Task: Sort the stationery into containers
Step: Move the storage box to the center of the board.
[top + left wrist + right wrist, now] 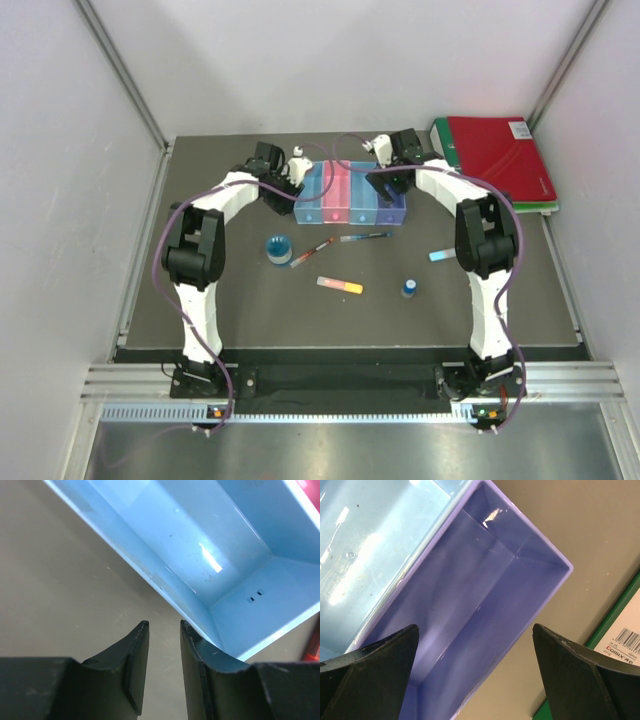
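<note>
The containers are a row of four joined bins: light blue [313, 195], pink [338, 195], light blue [362, 195] and purple [390, 200]. The stationery lies in front of them: a round blue jar [278, 247], a red pen [312, 250], a dark pen [364, 237], a pink-orange bar [340, 286], a light blue bar [440, 255] and a blue-capped bottle [409, 288]. I see a pale tag on the red binder. My left gripper [164, 625] is empty, jaws a narrow gap apart, at the outer left wall of the end light blue bin [235, 555]. My right gripper [475, 635] is wide open and empty above the purple bin [470, 595].
A red binder [500, 155] lies on a green binder [445, 140] at the back right, next to the purple bin; the green edge shows in the right wrist view [620, 625]. White walls enclose the table on three sides.
</note>
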Robot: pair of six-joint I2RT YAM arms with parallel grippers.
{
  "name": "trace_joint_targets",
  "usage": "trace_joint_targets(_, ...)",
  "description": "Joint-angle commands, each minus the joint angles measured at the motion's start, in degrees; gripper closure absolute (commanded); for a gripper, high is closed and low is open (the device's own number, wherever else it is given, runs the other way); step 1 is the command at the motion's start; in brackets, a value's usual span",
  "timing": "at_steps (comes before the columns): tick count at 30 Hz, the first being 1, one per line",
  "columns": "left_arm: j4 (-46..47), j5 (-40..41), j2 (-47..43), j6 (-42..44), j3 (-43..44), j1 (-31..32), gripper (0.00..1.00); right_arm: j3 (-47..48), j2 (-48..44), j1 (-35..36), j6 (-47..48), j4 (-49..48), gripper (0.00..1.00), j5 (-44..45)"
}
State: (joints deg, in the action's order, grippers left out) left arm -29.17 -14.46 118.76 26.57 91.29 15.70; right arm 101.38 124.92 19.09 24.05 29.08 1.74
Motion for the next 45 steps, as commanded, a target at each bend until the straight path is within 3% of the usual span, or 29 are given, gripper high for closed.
trace_joint_targets(1,-1.8,-7.2,-3.6,-1.5,-0.3,2.7,0.63,0.5,0.1,4.0,-0.5,-2.8,0.03,-4.0)
trace_joint_targets(15,7.5,6.6,-2.8,-5.7,0.0,-0.8,0.61,-2.7,-4.4,4.3,-0.1,-3.8,0.02,-2.6)
trace_joint_targets(27,1.4,7.7,-6.4,-3.3,1.3,-1.6,0.6,-5.5,-14.5,4.2,0.6,-0.3,0.02,1.2)
trace_joint_targets(34,-2.5,9.5,-13.9,-2.5,0.7,-1.6,0.61,-0.2,-19.9,3.7,6.0,6.8,0.01,-1.3)
trace_joint_targets(36,-3.5,8.3,-16.4,-0.1,-0.4,-1.6,0.61,1.8,-21.2,4.0,8.2,12.1,0.01,-6.6)
trace_joint_targets(39,-9.9,1.3,-20.5,4.5,-1.1,-1.5,0.57,2.2,-23.2,5.4,9.8,16.9,0.01,-7.9)
trace_joint_targets(45,-27.9,-9.4,-24.2,13.1,-1.5,-1.0,0.4,-0.9,-29.6,6.1,10.8,19.2,0.0,-5.9)
